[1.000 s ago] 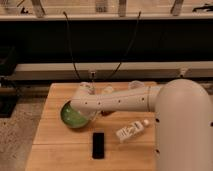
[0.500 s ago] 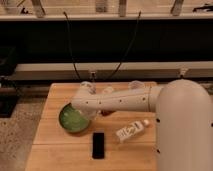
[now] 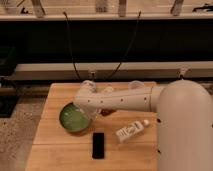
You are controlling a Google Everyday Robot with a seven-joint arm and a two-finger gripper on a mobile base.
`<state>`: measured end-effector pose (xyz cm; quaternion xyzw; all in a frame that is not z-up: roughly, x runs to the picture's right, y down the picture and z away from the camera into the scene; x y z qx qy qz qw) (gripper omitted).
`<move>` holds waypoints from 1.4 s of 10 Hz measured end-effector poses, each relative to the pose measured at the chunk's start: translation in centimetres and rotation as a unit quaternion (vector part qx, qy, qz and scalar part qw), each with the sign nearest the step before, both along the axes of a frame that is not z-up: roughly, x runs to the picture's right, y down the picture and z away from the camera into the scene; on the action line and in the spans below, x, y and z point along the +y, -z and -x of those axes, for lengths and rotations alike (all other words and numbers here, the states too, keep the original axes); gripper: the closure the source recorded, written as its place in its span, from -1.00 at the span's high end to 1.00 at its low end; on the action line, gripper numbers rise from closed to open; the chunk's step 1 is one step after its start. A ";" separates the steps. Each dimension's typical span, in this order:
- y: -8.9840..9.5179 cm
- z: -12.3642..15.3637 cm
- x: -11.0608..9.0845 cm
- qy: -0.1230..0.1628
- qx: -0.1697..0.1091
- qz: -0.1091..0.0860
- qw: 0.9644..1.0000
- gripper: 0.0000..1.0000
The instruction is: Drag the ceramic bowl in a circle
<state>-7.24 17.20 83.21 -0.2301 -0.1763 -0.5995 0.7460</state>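
The ceramic bowl [image 3: 73, 118] is round, shallow and glossy green with a paler inside. It sits on the left part of the wooden table [image 3: 55, 150]. My white arm reaches from the right across the table. My gripper [image 3: 92, 114] is at the bowl's right rim, under the wrist. The wrist hides the right edge of the bowl.
A black phone [image 3: 98, 145] lies flat in front of the bowl. A small white bottle [image 3: 131, 130] lies on its side to the right of the phone. A clear plastic cup [image 3: 136, 85] stands at the table's back edge. Black cables hang behind the table.
The bowl has shifted slightly toward the left and front of the table, and my gripper slightly to the right. The phone and bottle have not moved.
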 end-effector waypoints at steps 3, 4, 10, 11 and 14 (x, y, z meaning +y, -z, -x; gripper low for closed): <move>-0.2 0.0 -0.3 0.012 -0.010 0.001 1.000 -1.00; -0.3 -0.1 -0.3 0.017 -0.013 0.001 1.000 -1.00; -0.8 0.2 -0.8 0.049 -0.042 0.001 0.998 -1.00; -0.8 0.3 -0.8 0.055 -0.047 0.001 0.997 -1.00; -1.1 0.4 -1.0 0.072 -0.061 0.001 0.996 -1.00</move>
